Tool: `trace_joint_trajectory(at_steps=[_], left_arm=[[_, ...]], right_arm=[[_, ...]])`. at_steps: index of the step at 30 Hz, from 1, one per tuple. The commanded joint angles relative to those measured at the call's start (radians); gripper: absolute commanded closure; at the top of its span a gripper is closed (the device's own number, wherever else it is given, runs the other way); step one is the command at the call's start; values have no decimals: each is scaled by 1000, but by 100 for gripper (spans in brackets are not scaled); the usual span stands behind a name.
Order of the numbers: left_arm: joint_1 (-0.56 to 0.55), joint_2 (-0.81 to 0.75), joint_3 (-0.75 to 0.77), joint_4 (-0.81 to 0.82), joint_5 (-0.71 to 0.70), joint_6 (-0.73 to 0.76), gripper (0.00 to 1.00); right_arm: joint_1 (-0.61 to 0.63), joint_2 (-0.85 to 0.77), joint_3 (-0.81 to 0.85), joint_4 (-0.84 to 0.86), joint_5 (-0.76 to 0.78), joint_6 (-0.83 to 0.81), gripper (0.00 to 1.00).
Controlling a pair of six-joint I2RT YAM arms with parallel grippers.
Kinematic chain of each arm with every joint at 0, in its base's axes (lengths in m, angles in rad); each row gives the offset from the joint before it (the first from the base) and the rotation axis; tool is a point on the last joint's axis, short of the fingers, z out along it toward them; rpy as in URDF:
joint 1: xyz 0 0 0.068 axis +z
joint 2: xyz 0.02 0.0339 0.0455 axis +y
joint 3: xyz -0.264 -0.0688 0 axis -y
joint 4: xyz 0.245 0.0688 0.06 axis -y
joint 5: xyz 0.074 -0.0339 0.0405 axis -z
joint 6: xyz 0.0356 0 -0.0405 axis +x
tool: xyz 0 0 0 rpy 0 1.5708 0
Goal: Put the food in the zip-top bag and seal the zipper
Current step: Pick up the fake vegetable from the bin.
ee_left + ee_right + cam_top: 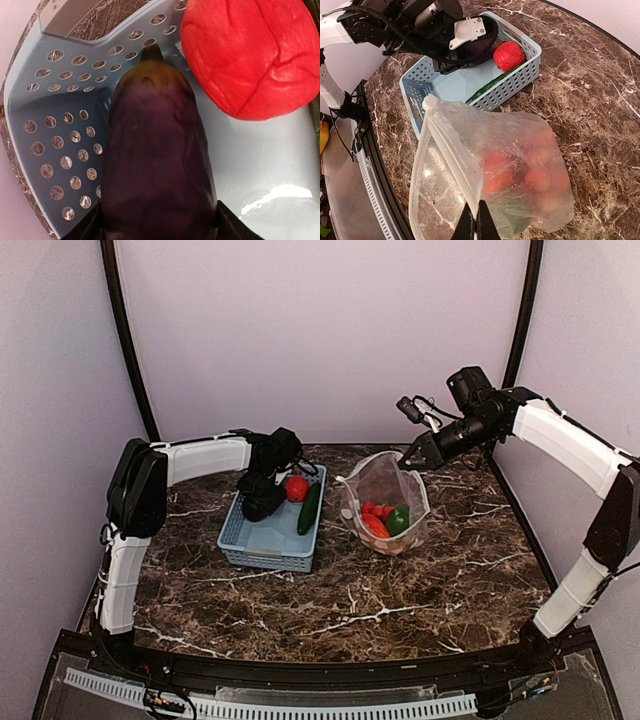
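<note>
One dark marble tabletop [400,590], lilac walls [320,330]

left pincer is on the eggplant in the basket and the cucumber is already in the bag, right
No. The left pincer is on the eggplant in the basket, but the cucumber lies in the basket too, not in the bag. The top view shows it.
</note>
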Motion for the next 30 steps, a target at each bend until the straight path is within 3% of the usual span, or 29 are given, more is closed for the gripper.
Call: trace_joint_trajectory(at_steps=[1,14,19,26,30], left_arm=[[8,25,31,-55,-17,-37,50],[-42,-196,9,-76,60,-109,55],[-71,-322,-98,-42,102,-139,55],[-79,-558,-358,149,204,-177,53],[-80,-585,-330,123,277,-194,54]], right_arm=[[0,16,30,-7,-28,-2,100],[0,8,25,-6,-5,-10,100],[0,1,25,-6,12,-12,100],[0,-8,18,-6,39,-15,100],[0,-14,11,-3,58,-19,100]])
